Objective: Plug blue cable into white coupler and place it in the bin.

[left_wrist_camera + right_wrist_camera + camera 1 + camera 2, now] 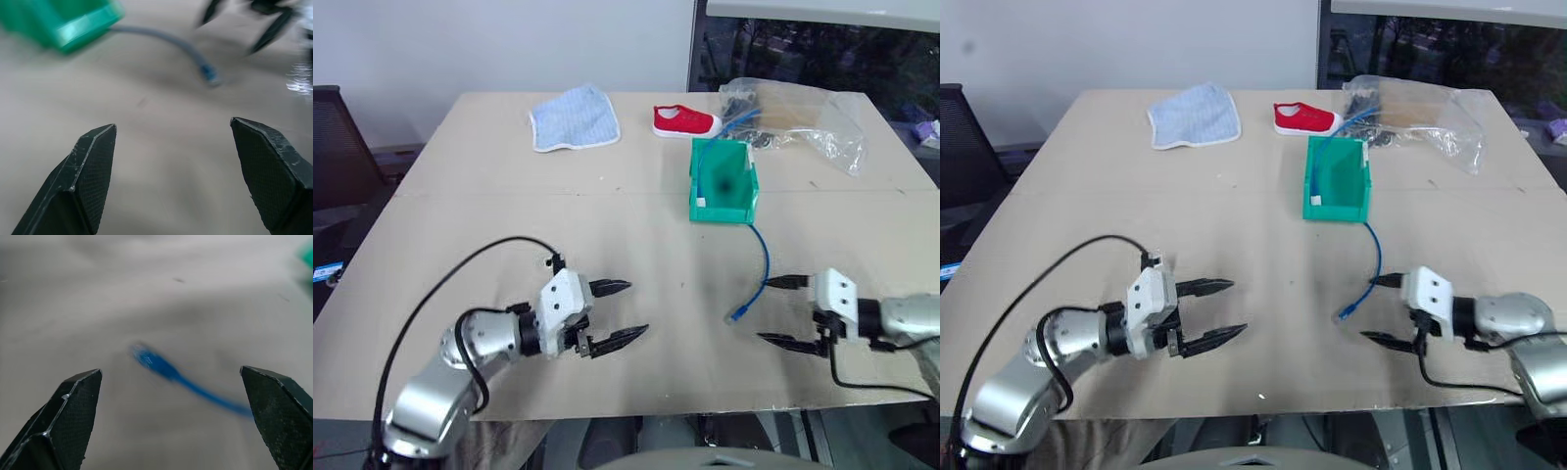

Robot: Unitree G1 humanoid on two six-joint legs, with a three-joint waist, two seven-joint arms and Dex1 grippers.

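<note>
while both arms reach in over the tan table, the left eye view has the left gripper at the near left w/ its two black fingers spread apart, nothing between them, tips pointing toward the right. the right gripper sits at the near right, fingers also wide apart and empty, tips pointing left toward the plug end of the blue cable. the cable's plug lies on the table just beside those tips, not touching; the rest curves back to the bin, a green one near table centre, and the cable's far part runs on behind the bin toward a clear plastic bag. a red shoe and a blue-white cloth lie at the far side, well apart from the grippers. can't tell where the white coupler is.

right eye view: same layout, both claws open, cable plug between the two grippers but nearer the right one.

left wrist view: own fingers stand apart over bare table; bin corner, cable and the other gripper's fingers show beyond, blurred.

right wrist view: own fingers apart, blurred cable plug lying on the table between and beyond them.
</note>
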